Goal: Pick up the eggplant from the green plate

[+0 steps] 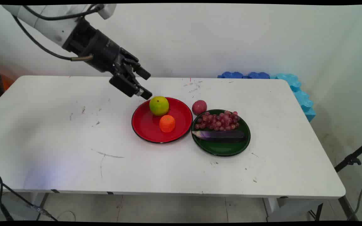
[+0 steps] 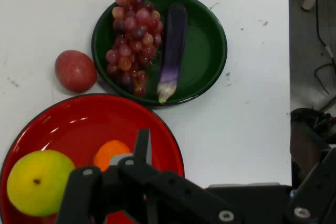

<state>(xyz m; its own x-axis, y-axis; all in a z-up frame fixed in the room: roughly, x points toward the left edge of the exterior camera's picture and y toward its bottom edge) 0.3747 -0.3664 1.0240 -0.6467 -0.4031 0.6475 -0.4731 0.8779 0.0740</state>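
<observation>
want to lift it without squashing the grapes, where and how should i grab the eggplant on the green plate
Grip the eggplant across its thick dark middle, coming straight down from above. It lies flat and long on the green plate, with the grapes close along one side, so fingers should straddle its narrow width, one slipping between it and the grapes.

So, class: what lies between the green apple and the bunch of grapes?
In the main view, the round red item on the table lies roughly between the green apple and the grapes.

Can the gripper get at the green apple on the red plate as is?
Probably yes. The gripper hangs open just up and left of the green apple, with nothing between them. The orange sits apart on the red plate's near side, so it shouldn't block a grasp.
</observation>
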